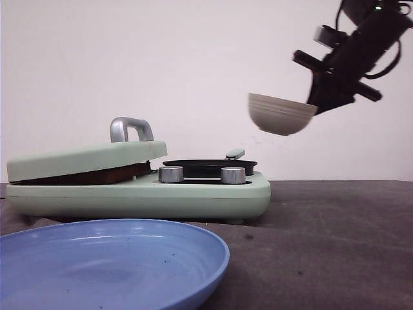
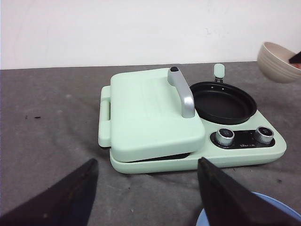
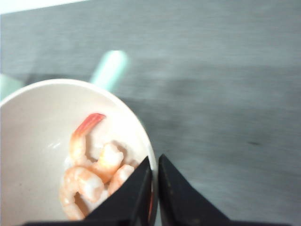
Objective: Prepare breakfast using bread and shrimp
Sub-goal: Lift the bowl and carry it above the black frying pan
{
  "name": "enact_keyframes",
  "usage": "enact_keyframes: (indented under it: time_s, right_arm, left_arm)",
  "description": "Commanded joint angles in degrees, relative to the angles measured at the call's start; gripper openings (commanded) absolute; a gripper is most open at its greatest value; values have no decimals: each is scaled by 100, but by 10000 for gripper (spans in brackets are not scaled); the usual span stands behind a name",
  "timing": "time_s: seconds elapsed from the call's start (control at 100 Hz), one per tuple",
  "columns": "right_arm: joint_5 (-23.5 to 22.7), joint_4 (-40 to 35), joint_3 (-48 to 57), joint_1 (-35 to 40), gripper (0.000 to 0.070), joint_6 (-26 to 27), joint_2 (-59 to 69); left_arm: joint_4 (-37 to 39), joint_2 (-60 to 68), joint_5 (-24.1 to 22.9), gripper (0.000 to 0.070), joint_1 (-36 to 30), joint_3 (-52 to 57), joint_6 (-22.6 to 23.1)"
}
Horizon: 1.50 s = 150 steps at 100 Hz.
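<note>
My right gripper is shut on the rim of a beige ribbed bowl and holds it in the air, above and to the right of the black round pan. In the right wrist view the bowl holds several pinkish shrimp, with my gripper pinching its rim. The bowl's edge also shows in the left wrist view. The pale green breakfast maker has its lid down. The bread is hidden. My left gripper is open and empty, in front of the maker.
A blue plate lies at the front left, its edge also in the left wrist view. Two silver knobs sit on the maker's front. The lid has a grey handle. The table is dark grey cloth.
</note>
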Motion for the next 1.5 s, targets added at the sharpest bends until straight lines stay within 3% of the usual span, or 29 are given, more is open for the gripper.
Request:
enact_keyframes:
  time_s: [0.0,0.13,0.34,0.77,1.08,1.38,1.49]
  right_arm:
    - [-4,155,127,175,0,160,33]
    - [269,595,127,566,0,-111,33]
    - [1423,1353,127,1366,0,-1058,33]
    - [4186,2566,127,2835,0,-4538,81]
    - [4822,3303,127,3036,0,-6509,205]
    - [5248,3904,127,3034,0,-7434,498]
    - [5427,4065,127,3034,0,-7530,509]
  left_arm:
    - [59,-11,-31,349,-15,26,4]
    - [57,-11,-31,348,-15,26,7]
    - [50,-11,-31,349,-15,26,7]
    - [48,-11,-31,349,-15,26,11]
    - [48,-11,-31,349,-15,26,13]
    - [46,-11,-31,348,-15,26,48]
    - [35,-11,-31,348,-15,26,55]
